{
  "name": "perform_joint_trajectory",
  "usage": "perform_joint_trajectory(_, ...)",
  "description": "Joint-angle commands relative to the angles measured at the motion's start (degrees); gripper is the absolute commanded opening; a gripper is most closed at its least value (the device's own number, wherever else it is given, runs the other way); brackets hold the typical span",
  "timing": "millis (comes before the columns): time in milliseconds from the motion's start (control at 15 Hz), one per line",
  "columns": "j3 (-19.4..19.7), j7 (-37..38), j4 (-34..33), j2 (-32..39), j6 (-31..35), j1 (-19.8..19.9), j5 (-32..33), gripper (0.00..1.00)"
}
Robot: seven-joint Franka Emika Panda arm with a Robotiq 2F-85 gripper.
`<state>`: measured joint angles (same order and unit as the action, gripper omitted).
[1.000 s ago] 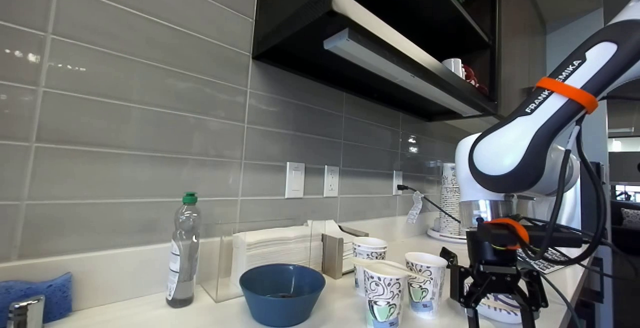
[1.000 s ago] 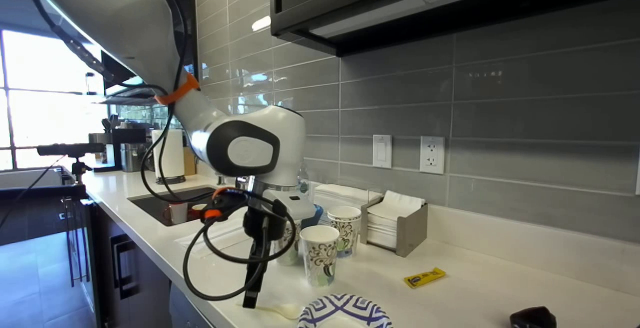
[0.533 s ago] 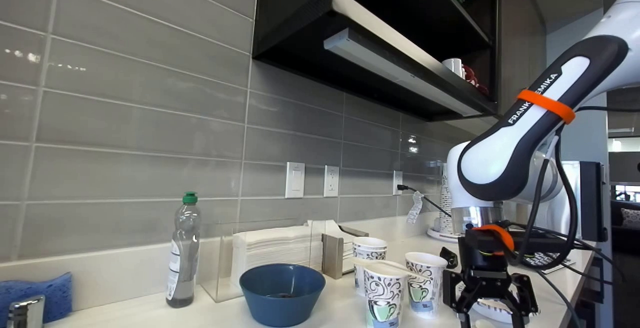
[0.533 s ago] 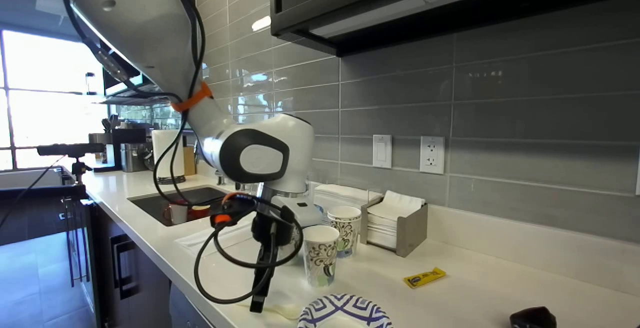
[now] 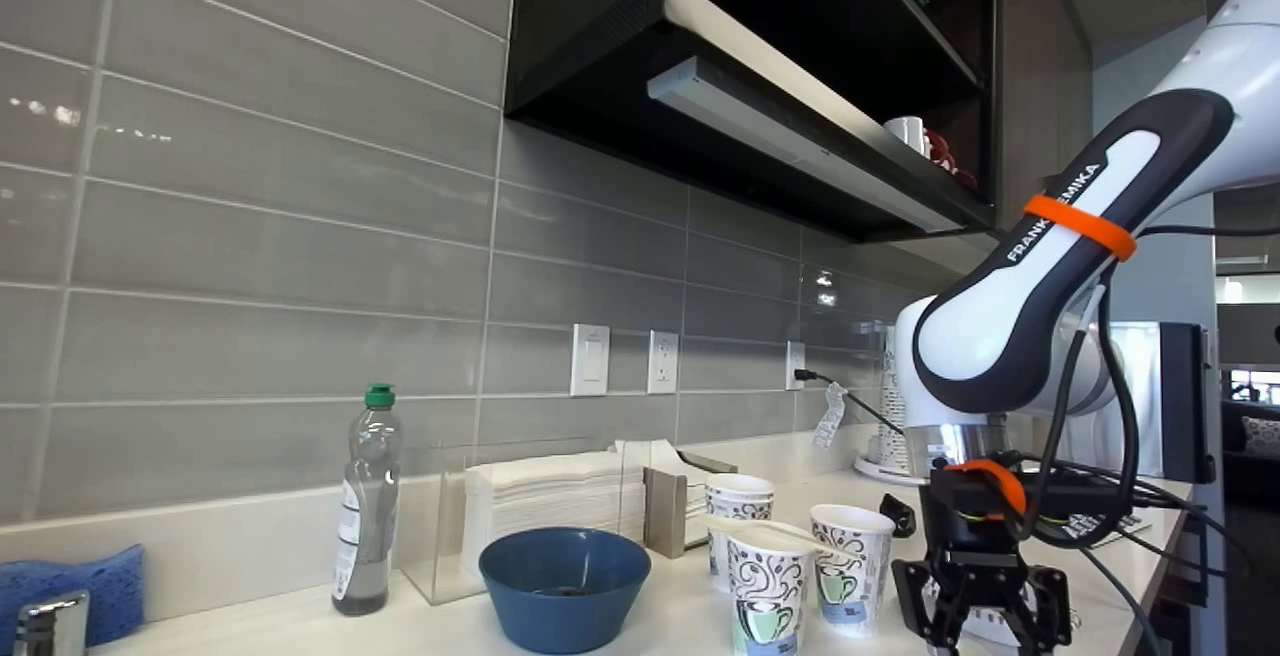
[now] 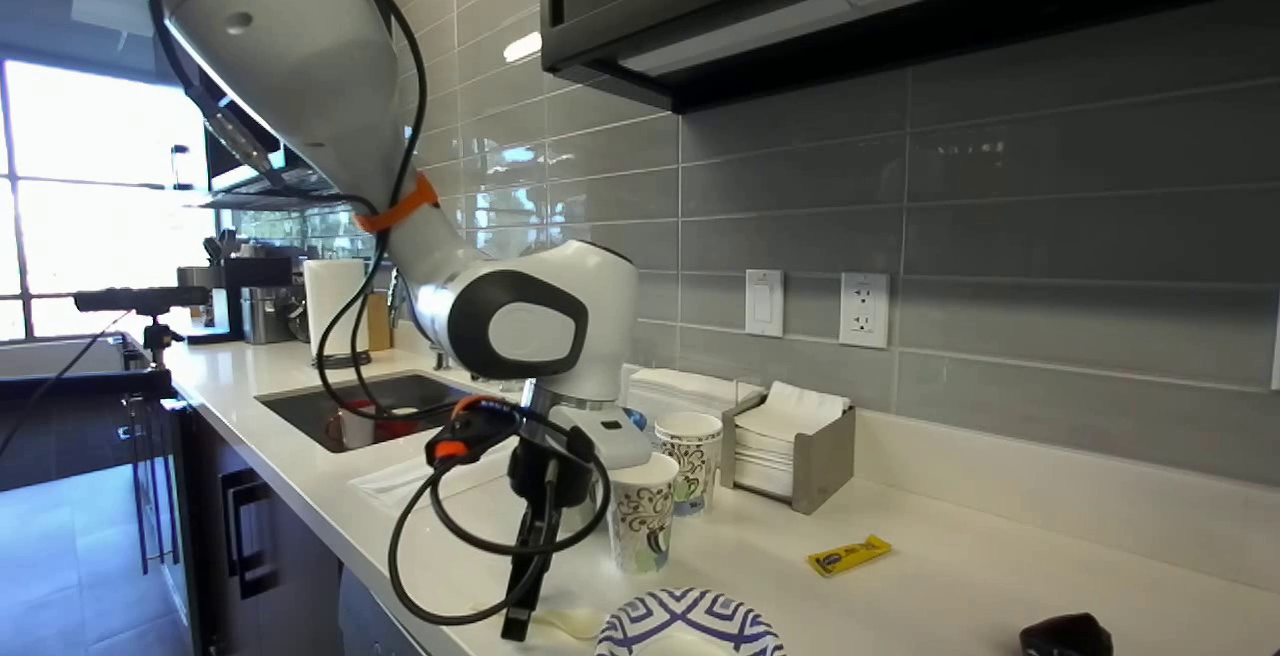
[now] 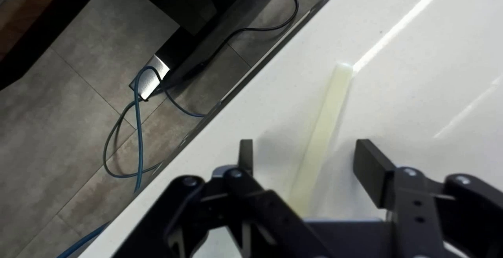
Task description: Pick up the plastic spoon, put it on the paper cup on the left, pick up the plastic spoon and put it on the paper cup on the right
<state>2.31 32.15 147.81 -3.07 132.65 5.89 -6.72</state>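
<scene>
A pale plastic spoon lies on the counter; its handle (image 7: 328,120) runs between my fingers in the wrist view, and its bowl end (image 6: 575,622) shows beside the fingertips in an exterior view. My gripper (image 7: 306,157) is open, with a finger on each side of the handle and a gap to both. It also shows low over the counter in both exterior views (image 5: 987,644) (image 6: 516,626). Another pale spoon (image 5: 770,535) rests across the rim of a patterned paper cup (image 5: 768,596). A second cup (image 5: 850,576) and stacked cups (image 5: 740,489) stand close by.
A patterned paper plate (image 6: 690,604) lies beside the spoon. A blue bowl (image 5: 563,596), a napkin holder (image 6: 825,466) and a soap bottle (image 5: 367,516) stand near the wall. A yellow packet (image 6: 848,556) lies on the counter. The counter edge (image 7: 235,93) is close to the gripper.
The arm has come down, and my gripper is lower over the spoon on the counter, shifted slightly toward the cups. The cups and the spoon across the cup have not moved.
</scene>
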Motion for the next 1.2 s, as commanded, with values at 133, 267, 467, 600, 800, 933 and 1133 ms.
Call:
perform_joint_trajectory(133, 0.66, 1.26, -0.76, 1.06, 0.84, -0.18, 0.44, 0.24)
perform_joint_trajectory(267, 0.66, 1.32, -0.94, 1.12, 0.94, -0.18, 0.51, 0.1)
perform_joint_trajectory(467, 0.74, 1.34, -0.69, 0.9, 0.98, -0.14, 0.47, 0.0)
perform_joint_trajectory(600, 0.76, 1.6, -0.46, 0.37, 0.63, -0.12, 0.62, 0.03)
perform_joint_trajectory(800, 0.81, 2.65, 1.01, -2.76, -0.62, 0.06, 1.98, 0.03)
perform_joint_trajectory(933, 0.76, 3.24, 1.97, -5.57, -2.15, 0.22, 3.37, 0.03)
perform_joint_trajectory(1133, 0.12, 3.58, 2.69, -10.19, -6.02, 0.48, 6.48, 0.03)
